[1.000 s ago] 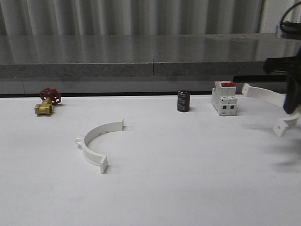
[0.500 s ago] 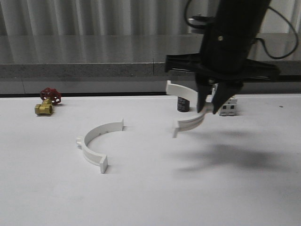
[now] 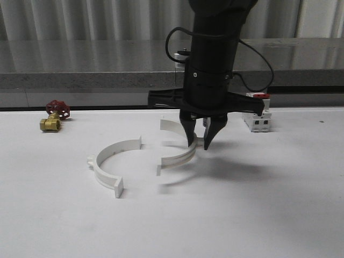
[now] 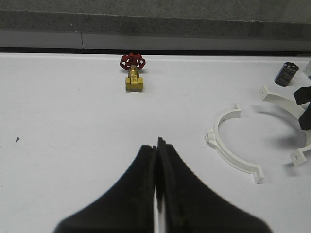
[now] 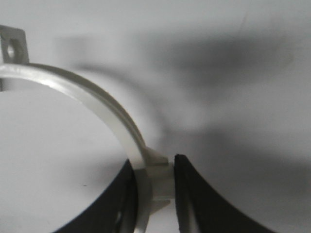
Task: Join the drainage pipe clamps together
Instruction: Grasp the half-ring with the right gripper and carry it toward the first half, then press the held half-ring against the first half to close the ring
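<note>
Nearest the robot, the left gripper (image 4: 156, 160) hangs idle over bare table, jaws pressed together on nothing. Beyond it one clamp half (image 3: 110, 164) lies flat, open side facing right. The right gripper (image 3: 198, 144), clamped on the other clamp half (image 3: 180, 152), has swept in from the far right within a second — now just beside its mate, not yet touching. Alignment of the flange tabs likely comes next — behind stand the brass valve (image 3: 52, 118) and breaker block (image 3: 258, 115).

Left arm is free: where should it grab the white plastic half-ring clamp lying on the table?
Probably mid-arc on the lying white plastic half-ring clamp, coming straight down. Its band stands on edge, thin enough to pinch, and the middle leaves both flange tabs free for mating. The left gripper is shut and must open first.
</note>
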Action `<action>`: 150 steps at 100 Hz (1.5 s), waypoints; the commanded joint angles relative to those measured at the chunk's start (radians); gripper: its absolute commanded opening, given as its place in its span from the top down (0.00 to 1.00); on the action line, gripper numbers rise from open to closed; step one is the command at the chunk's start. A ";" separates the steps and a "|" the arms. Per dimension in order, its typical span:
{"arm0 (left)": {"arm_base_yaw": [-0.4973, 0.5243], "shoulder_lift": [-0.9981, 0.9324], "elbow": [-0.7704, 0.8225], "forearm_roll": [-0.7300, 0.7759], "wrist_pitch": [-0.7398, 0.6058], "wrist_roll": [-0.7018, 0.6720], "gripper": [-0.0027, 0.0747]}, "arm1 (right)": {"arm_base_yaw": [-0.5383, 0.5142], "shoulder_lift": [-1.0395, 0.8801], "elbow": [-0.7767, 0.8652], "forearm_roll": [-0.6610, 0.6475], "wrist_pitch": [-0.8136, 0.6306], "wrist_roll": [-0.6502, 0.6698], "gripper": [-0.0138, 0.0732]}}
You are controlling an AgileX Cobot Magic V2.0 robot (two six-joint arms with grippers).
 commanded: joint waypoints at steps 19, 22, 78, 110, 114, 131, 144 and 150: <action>0.003 0.002 -0.027 -0.011 -0.076 0.000 0.99 | 0.034 -0.028 -0.048 -0.048 -0.012 0.071 0.81; 0.003 0.002 -0.027 -0.011 -0.076 0.000 0.99 | 0.035 -0.023 -0.048 -0.047 -0.013 0.075 0.81; 0.003 0.002 -0.027 -0.011 -0.076 0.000 0.99 | 0.066 0.013 -0.061 -0.047 -0.035 0.130 0.81; 0.003 0.002 -0.027 -0.011 -0.076 0.000 0.99 | 0.066 0.024 -0.061 -0.024 -0.067 0.153 0.81; 0.003 0.002 -0.027 -0.011 -0.076 0.000 0.99 | 0.066 0.025 -0.061 -0.022 -0.068 0.153 0.81; 0.003 0.002 -0.027 -0.011 -0.076 0.000 0.99 | 0.066 0.025 -0.061 -0.016 -0.071 0.160 0.81; 0.003 0.002 -0.027 -0.011 -0.076 0.000 0.99 | 0.066 0.025 -0.061 -0.015 -0.070 0.160 0.81; 0.003 0.002 -0.027 -0.011 -0.076 0.000 0.99 | 0.067 0.025 -0.061 -0.009 -0.070 0.160 0.81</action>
